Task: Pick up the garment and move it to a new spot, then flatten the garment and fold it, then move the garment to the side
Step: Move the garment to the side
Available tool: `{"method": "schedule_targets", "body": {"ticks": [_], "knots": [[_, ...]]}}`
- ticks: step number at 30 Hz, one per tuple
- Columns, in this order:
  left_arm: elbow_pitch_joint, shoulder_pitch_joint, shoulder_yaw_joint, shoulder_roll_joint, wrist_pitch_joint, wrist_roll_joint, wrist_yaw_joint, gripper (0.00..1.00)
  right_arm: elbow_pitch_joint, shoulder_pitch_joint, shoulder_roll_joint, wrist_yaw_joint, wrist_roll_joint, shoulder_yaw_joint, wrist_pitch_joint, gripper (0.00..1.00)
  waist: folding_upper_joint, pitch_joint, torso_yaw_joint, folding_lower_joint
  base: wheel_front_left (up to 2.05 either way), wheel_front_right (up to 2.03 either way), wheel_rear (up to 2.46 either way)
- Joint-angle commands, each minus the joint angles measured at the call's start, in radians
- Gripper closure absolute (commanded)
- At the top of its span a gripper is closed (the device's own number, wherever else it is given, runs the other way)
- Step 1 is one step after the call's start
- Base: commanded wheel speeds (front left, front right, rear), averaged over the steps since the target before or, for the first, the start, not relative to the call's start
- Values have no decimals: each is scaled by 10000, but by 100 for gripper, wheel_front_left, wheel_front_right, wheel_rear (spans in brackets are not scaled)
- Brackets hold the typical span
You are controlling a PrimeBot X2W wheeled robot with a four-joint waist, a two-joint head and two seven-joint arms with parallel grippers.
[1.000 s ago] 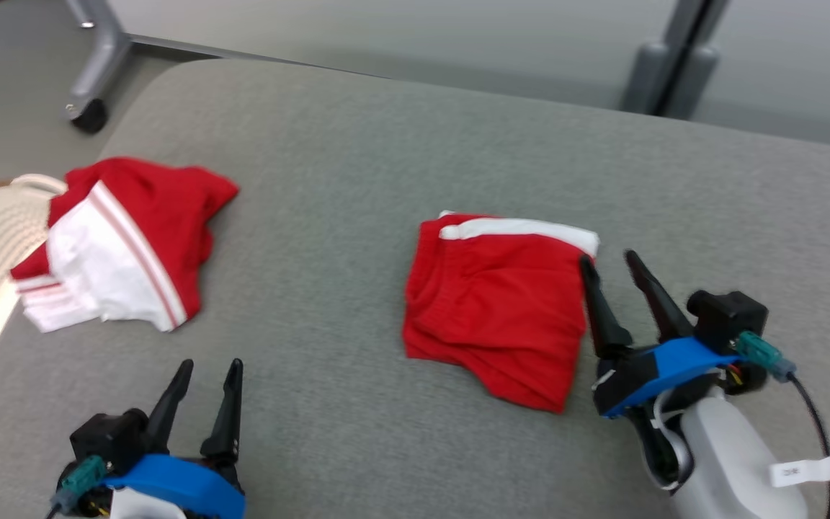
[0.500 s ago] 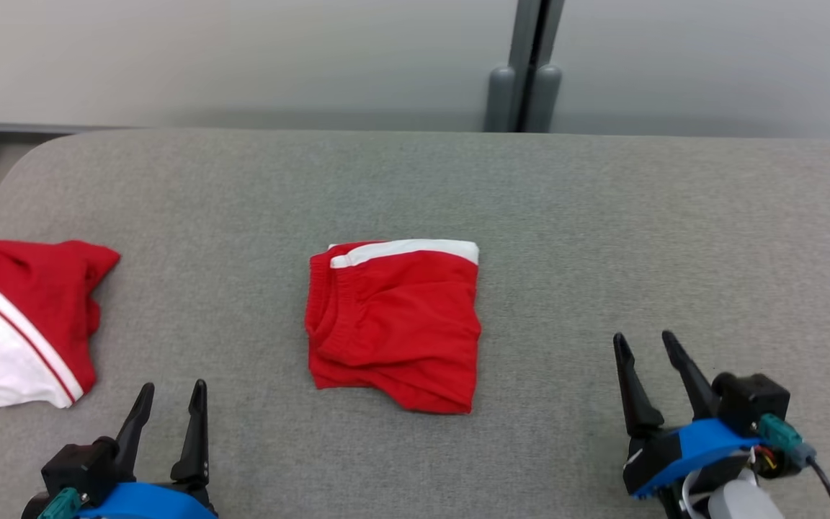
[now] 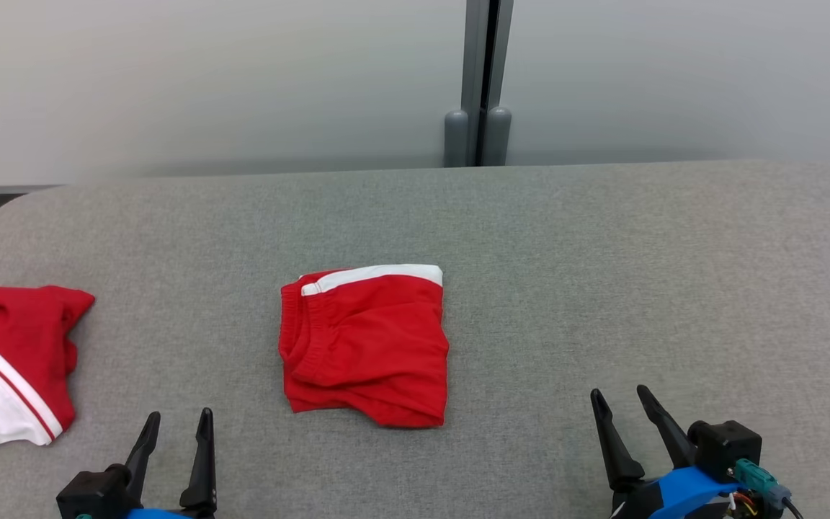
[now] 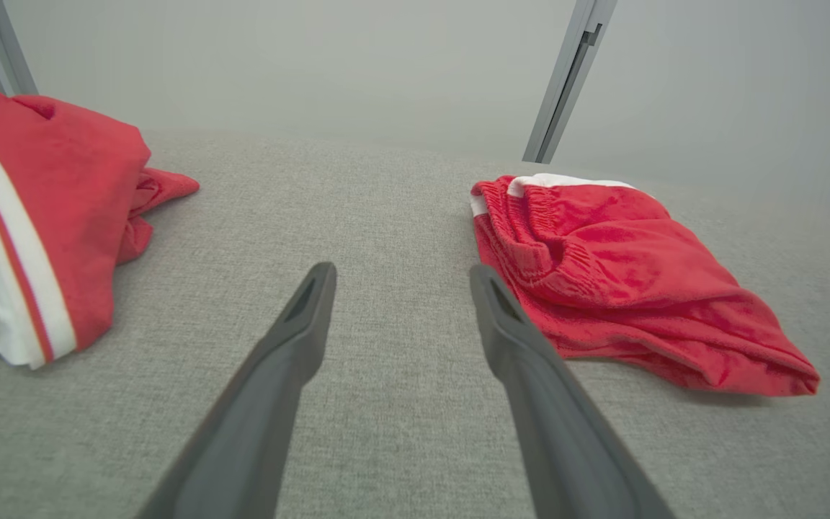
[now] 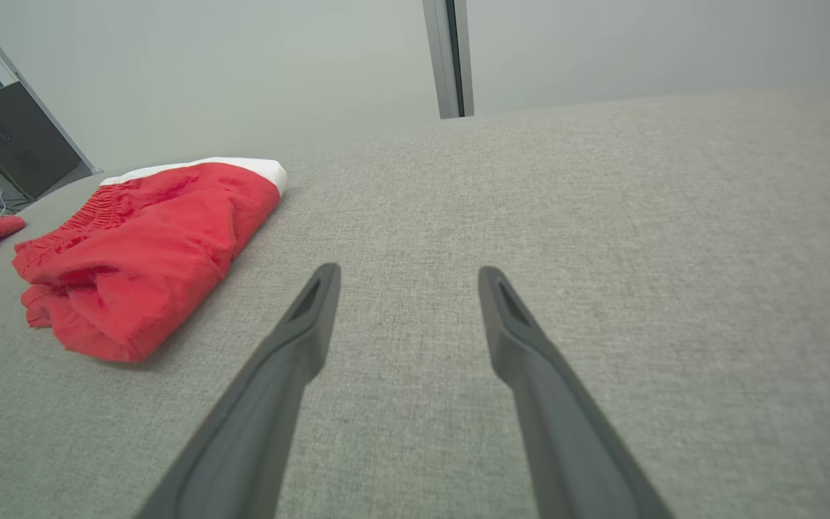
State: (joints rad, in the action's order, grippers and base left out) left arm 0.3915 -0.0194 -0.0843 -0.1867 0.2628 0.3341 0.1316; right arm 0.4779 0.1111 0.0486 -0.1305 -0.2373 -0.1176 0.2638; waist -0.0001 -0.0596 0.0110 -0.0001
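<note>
Withdrawn from the garment's right edge, where it stood a second earlier, the right gripper (image 3: 618, 393) sat back at the near right of the table, well apart from the cloth; the head camera had also swung round in that time.

The folded red shorts (image 3: 364, 346) lay in a compact rectangle near the middle of the grey padded table (image 3: 602, 238), white trim along the far edge and the elastic waistband bunched at the left side. Nothing touched them.

By the look of it, the flattening and folding were finished, the bundle being neat if slightly puffy at its near edge. What seemed left was the last move to the side, unless this spot was already meant as that.

Both arms rested low at the near edge, fingers pointing away across the table. The left gripper (image 3: 180, 414) stood near the shorts' near left corner, its jaws spread wide and empty. The right gripper's jaws were likewise spread over bare fabric.

A second red-and-white garment (image 3: 4, 360) lay crumpled at the table's left edge.
</note>
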Motion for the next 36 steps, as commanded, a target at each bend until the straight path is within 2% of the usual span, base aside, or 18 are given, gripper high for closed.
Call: {"method": "schedule_targets", "body": {"ticks": [1,6,10,19,25,26,27,28,29,33,36], "knots": [[-21,54,-20,-15,26,-29,-20,0,-18,-109,39,-4,-46,-1,11,0,1,-61,60,1,0,0,0],[-244,391,-325,-206,26,243,-20,0,-21,216,36,-4,-176,-259,11,0,1,-588,540,1,0,0,0],[-419,601,-813,-424,26,652,-20,0,221,775,36,-4,-119,-543,9,0,1,-1057,1324,1,0,0,0],[-584,1087,-1851,-850,26,1549,-20,0,2099,2766,47,-4,-166,-368,12,0,1,-1687,3203,1,0,0,0],[-410,1236,-2093,-988,26,1920,-20,0,3626,3582,50,-4,51,121,11,0,1,-1822,3875,1,0,0,0],[-392,1256,-2097,-995,26,1938,-20,0,3946,3665,48,-4,6,141,-6,25,1,-1831,3915,1,0,0,0],[-379,1275,-2090,-1001,26,1976,-20,0,4227,3693,33,-4,-108,191,-17,34,1,-1844,3936,1,0,0,0],[-376,1284,-2082,-1000,26,2005,-20,0,4389,3709,27,-4,-127,206,-19,70,1,-1856,3935,1,0,0,0],[-388,1274,-2061,-998,26,2021,-20,0,4428,3734,24,-6,-241,196,-19,100,1,-1859,3901,1,0,0,0],[-528,1127,-1988,-1041,26,1999,-20,0,3937,3655,33,-2,-476,-8,-26,100,1,-1774,3457,1,0,0,0],[-657,1000,-1941,-1060,26,1929,-20,0,3350,3479,82,2,-586,-195,6,100,1,-1683,2827,1,0,0,0]]}}
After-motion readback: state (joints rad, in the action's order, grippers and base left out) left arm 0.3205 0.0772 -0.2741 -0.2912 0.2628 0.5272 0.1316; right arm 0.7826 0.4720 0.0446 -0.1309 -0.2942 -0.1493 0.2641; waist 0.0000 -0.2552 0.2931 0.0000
